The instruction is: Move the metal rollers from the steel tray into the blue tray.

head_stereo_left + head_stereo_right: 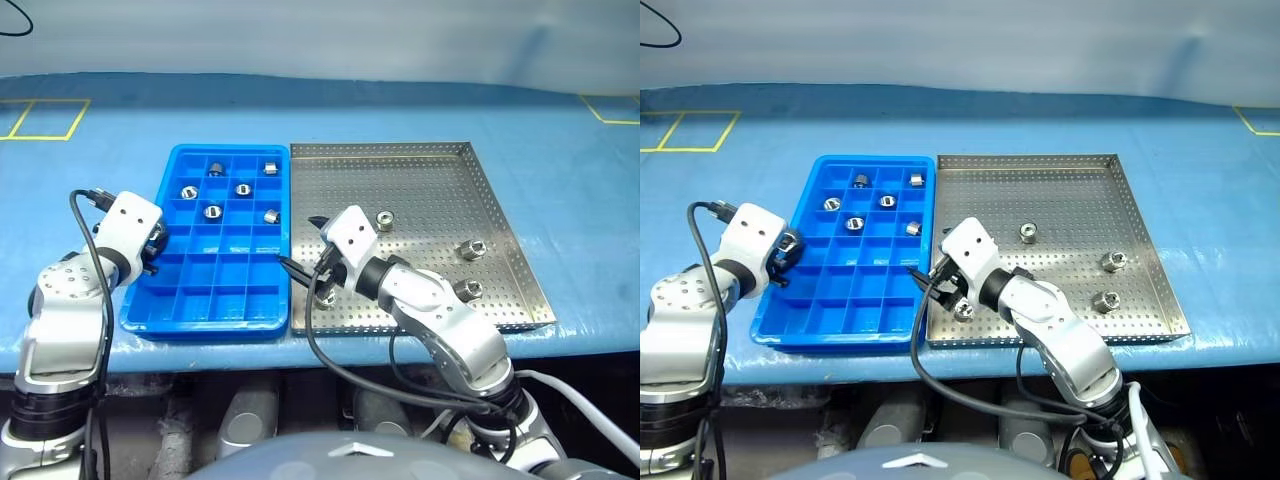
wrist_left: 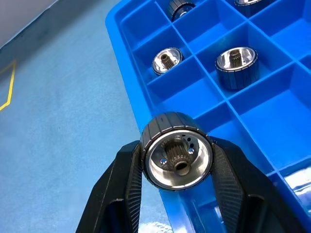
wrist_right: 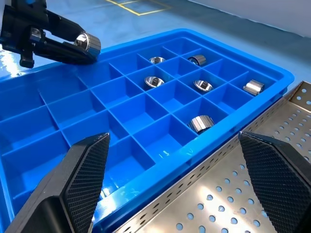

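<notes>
Worktop (image 1: pixel 420 110): blue-covered, I see both trays side by side.
Blue tray (image 1: pixel 215 300): left; six metal rollers (image 1: pixel 212 211) in its far cells.
Steel tray (image 1: pixel 420 165): right; four remain.
Left gripper (image 2: pixel 177 167): clenched on a roller at blue tray's left rim.
Right gripper (image 3: pixel 175 179): spread wide, empty, I judge.

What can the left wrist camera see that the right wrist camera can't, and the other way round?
Left wrist view alone: a close look into the held roller, its toothed centre hole, between the left gripper's fingers. Right wrist view alone: the steel tray with its perforated floor, and the open right gripper. Both: the blue tray, rollers lying in its compartments, and the blue tabletop.
</notes>
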Robot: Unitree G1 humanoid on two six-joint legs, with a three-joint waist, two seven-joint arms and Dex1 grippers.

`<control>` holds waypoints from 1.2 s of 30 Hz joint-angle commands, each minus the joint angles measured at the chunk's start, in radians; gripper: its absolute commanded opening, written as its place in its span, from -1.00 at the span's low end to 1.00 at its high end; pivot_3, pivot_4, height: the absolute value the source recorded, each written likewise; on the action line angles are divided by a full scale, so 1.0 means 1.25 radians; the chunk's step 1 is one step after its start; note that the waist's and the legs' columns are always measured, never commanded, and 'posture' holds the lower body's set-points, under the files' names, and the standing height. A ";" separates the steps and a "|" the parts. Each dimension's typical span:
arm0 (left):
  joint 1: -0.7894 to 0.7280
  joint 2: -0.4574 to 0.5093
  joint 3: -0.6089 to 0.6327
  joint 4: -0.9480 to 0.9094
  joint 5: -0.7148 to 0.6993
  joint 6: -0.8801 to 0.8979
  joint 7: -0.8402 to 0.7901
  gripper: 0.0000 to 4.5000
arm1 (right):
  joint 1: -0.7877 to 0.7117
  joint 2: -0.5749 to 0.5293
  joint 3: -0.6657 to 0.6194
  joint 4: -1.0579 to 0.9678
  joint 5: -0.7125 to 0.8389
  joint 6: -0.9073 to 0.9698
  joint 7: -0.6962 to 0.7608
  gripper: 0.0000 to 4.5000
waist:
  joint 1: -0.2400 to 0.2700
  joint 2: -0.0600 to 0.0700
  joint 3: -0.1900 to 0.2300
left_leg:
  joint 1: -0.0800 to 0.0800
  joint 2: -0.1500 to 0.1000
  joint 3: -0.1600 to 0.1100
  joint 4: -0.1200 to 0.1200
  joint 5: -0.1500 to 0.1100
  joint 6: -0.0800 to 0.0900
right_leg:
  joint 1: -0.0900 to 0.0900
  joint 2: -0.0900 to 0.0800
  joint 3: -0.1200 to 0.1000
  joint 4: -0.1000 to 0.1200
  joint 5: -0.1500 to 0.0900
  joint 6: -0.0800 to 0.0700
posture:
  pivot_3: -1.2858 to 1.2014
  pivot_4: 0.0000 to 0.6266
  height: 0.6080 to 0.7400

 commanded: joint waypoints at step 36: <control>-0.556 0.031 -0.491 0.416 -0.198 -0.460 -0.702 0.97 | 0.345 -0.125 -0.333 -0.329 0.019 0.144 -0.072 1.00 | -0.072 0.001 0.000 | -0.001 0.000 0.001 0.000 0.000 0.000 | 0.001 0.000 -0.002 0.000 -0.003 0.000 | -0.08 -0.52 1.00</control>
